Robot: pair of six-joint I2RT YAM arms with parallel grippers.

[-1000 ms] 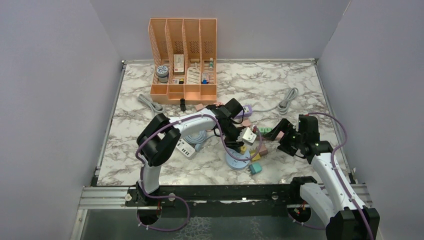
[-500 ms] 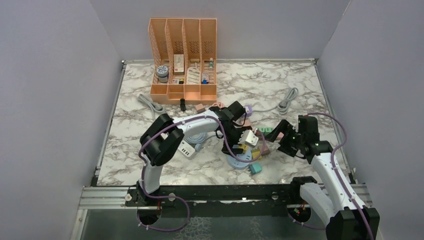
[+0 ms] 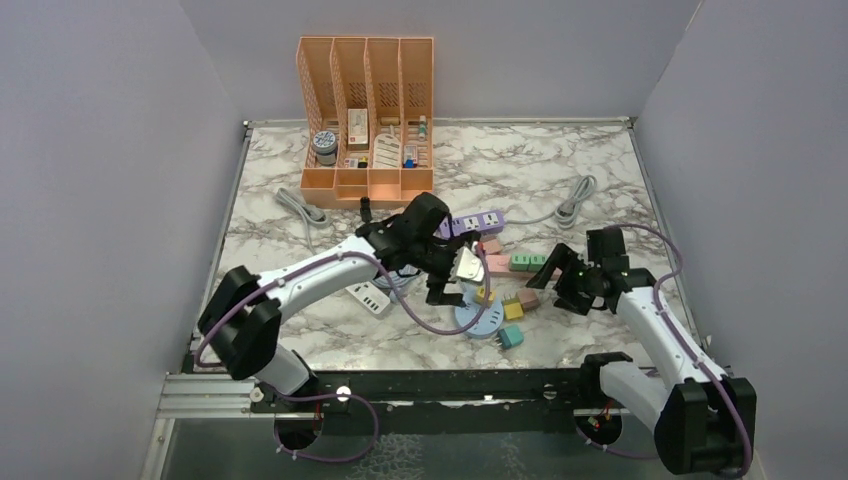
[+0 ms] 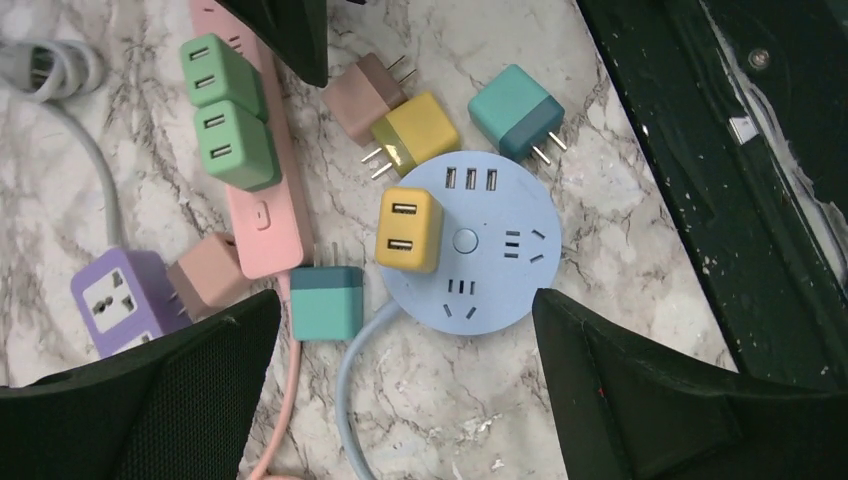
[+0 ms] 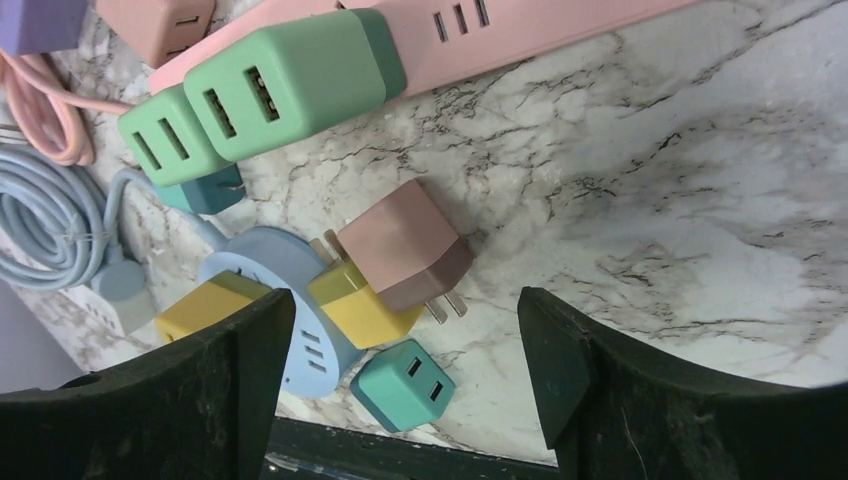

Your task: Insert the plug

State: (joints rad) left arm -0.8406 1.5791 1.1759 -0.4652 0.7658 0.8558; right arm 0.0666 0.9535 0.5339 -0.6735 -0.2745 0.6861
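Note:
A round blue power hub (image 4: 480, 250) lies on the marble near the front edge, with a yellow plug (image 4: 408, 229) seated in it. My left gripper (image 4: 405, 300) hovers over the hub, open, with nothing between its fingers. Loose by the hub lie a brown plug (image 5: 405, 245), a second yellow plug (image 5: 362, 310) and a teal plug (image 5: 403, 384). My right gripper (image 5: 403, 300) is open above and to the right of these loose plugs and touches none. In the top view the left gripper (image 3: 445, 290) is left of the hub (image 3: 478, 318), and the right gripper (image 3: 565, 280) is to its right.
A pink power strip (image 4: 268, 190) carries two green plugs (image 4: 228, 110), and a teal plug (image 4: 326, 302) sits at its end. A purple strip (image 3: 478, 222), a white strip (image 3: 368, 297), grey cables (image 3: 572, 205) and an orange organizer (image 3: 368, 110) lie behind. A black rail (image 3: 440, 385) edges the front.
My left gripper has opened and lifted up from the hub, leaving the yellow plug seated there. The right gripper has closed a little and edged toward the loose plugs.

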